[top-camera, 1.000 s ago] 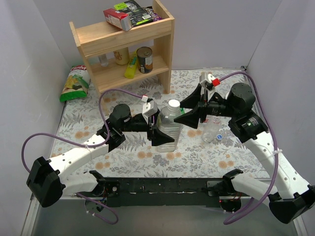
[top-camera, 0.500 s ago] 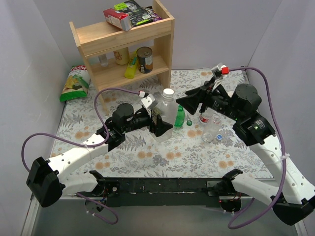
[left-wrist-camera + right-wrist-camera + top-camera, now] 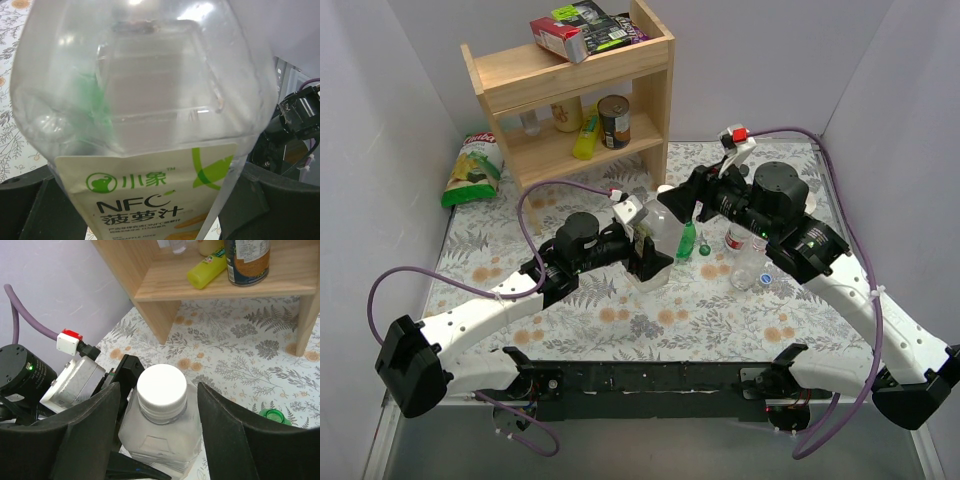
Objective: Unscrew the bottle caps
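Large clear plastic bottle (image 3: 656, 238) with square shoulders and a green-and-white juice label is held in the air above the floral tabletop (image 3: 620, 320), clamped low on its body by the left gripper (image 3: 648, 262); the left wrist view shows dark fingers pressed against both sides at label height. No liquid is visible, so I judge it light, thin-walled and easy to dent or spin. The hold should stay on the stiffer shoulder or label band, firm but not crushing. Its round white ribbed plastic screw cap (image 3: 161, 385) is still on. It is small, rigid and ribbed for grip, best taken across its side wall. The right gripper (image 3: 159, 395) sits over it with jaws spread, one finger on each side and a narrow gap showing on both, so not yet pinching. Versus one second ago: the right gripper was to the bottle's right with the cap exposed from above; now it covers the cap. The left hold is unchanged, though the bottle sits slightly further back.
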### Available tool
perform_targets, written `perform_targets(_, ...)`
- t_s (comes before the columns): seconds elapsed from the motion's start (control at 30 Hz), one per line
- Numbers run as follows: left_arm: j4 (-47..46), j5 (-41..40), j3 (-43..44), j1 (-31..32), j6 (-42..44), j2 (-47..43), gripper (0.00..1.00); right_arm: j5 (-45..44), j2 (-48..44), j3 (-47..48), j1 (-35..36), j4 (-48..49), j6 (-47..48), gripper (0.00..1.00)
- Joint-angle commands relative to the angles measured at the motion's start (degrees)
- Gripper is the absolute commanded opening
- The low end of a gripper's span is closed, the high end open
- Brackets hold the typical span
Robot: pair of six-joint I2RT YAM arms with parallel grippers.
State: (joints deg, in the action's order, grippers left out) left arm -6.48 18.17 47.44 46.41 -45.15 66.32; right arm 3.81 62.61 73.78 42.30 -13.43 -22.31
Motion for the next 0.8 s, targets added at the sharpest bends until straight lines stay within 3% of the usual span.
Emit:
perform_targets(0.0, -1.25, -1.47, 2.75, 0.61, 1.02, -0.49, 0.3, -2.23, 0.32, 3.21, 0.76, 2.18, 0.51, 0.68)
perform_targets(0.33, -0.99, -1.74, 2.92, 0.87, 1.29, -0.41, 0.3, -0.83, 2.25, 4.18, 1.11, 1.04, 0.68, 0.63)
perform_targets(0.4, -0.99, -1.83, 2.92, 0.87, 1.29, -0.49, 0.3, -0.74, 2.08, 4.09, 1.11, 1.3, 0.86, 0.58)
perform_targets(0.5, -1.08, -1.39, 2.83, 0.87, 1.46, -0.58, 0.3, -0.3, 1.9, 3.74, 1.03, 1.39, 1.21, 0.41)
perform_targets(0.63, -2.22, 2.03, 2.31, 0.87, 1.46, -1.37, 0.3, 1.63, 1.2, 2.95, 0.94, 1.74, 2.61, 0.26)
perform_targets(0.77, -5.29, 10.11, 1.08, 0.87, 1.2, -2.95, 0.3, 8.46, -0.82, 2.34, -1.42, 1.65, 6.21, 0.2)
